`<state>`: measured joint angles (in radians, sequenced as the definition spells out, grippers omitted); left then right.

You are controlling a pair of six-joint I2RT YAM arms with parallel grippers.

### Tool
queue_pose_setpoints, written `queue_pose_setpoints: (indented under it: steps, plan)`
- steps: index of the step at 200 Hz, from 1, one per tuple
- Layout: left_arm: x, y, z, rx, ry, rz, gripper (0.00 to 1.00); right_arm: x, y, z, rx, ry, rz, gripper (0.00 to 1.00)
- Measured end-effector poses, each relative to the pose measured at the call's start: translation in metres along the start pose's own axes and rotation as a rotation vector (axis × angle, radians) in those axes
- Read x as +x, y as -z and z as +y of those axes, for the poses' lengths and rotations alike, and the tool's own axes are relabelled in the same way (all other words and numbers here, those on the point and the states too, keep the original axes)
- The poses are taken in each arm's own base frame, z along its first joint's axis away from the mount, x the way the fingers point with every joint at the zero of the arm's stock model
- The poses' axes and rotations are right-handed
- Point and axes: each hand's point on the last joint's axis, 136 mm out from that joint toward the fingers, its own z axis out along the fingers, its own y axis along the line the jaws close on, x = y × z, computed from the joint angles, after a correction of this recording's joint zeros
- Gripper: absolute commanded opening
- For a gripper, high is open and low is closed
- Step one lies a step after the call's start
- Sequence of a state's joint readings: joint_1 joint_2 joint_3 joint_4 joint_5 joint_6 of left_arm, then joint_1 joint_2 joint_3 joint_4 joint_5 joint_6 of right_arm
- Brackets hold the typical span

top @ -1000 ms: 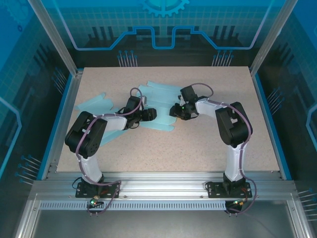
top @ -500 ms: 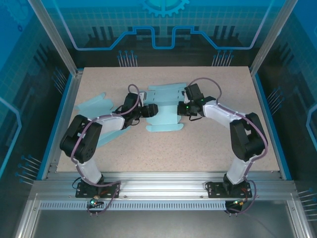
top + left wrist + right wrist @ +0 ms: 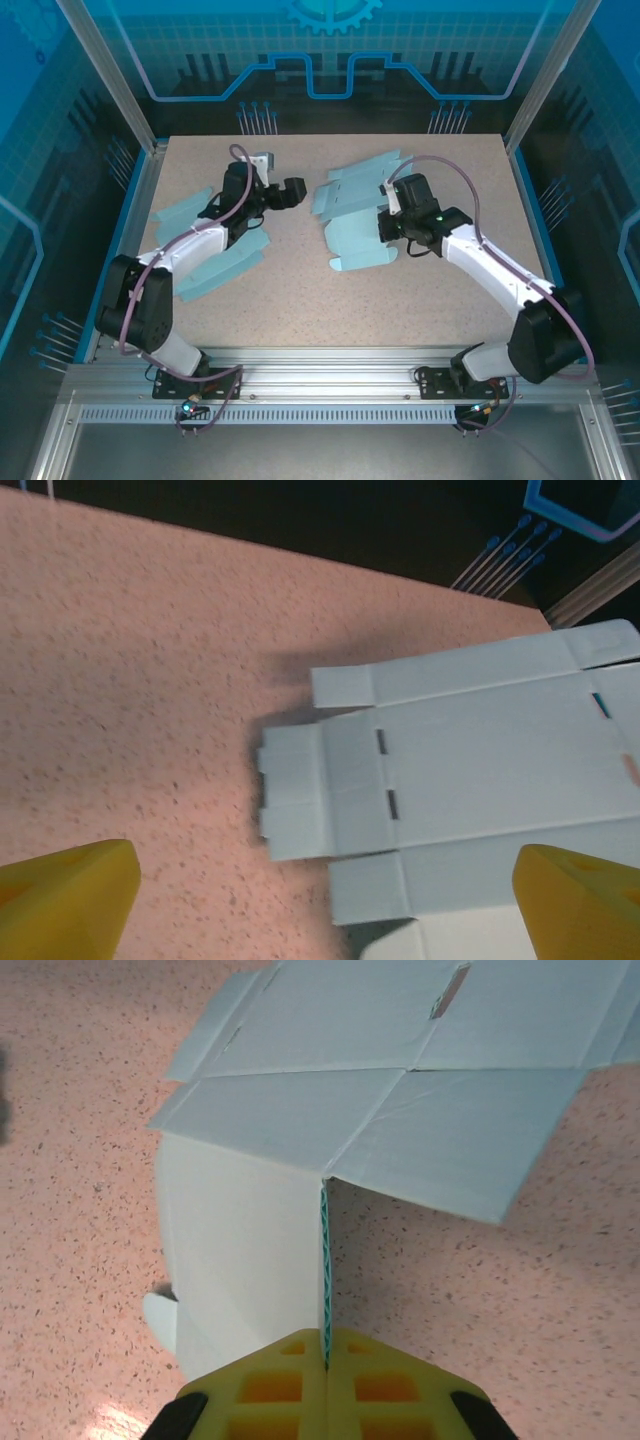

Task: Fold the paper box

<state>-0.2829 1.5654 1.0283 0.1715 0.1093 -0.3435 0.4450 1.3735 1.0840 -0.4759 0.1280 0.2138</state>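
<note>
Risks, left side first: spare flat blanks lie near the table's left edge, under the left arm, and a low sweep of that arm could drag them. The left gripper hangs open with its jaws spread wide. It holds nothing and sits just left of the paper box, not touching it. So nothing pins the sheet down, and if the right arm lifts further or folds, the whole blank will likely slide or swing instead of creasing. The right gripper is clamped on the thin edge of one raised panel. The pinch is narrow, so the panel could slip out, tear, or bend off its score line.

The paper box is pale blue corrugated card, unfolded, held right of the table's middle, toward the far edge. The wrist views show score lines, small slots and tabs on its left end. The near panel curls up off the table where it is held; the rest is lifted off the table too. Only the held panel is turned up so far, so folding looks barely begun.
</note>
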Motion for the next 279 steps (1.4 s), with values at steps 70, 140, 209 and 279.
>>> queue_pose_setpoints:
  steps: [70, 140, 209, 279]
  plan:
    - [-0.042, 0.009, -0.012, 0.097, -0.113, -0.057, 0.99, 0.0, 0.042, 0.02, -0.016, 0.209, -0.056, 0.0]
    - [-0.038, -0.007, -0.012, 0.356, -0.171, 0.014, 0.97, -0.015, 0.097, 0.033, -0.071, 0.3, -0.208, 0.0]
    - [-0.084, 0.008, -0.057, 0.637, -0.298, 0.016, 0.98, -0.01, 0.11, 0.051, -0.159, 0.353, -0.245, 0.0]
    - [-0.057, -0.001, -0.046, 0.633, -0.291, 0.133, 0.99, -0.013, 0.112, 0.058, -0.193, 0.363, -0.263, 0.0]
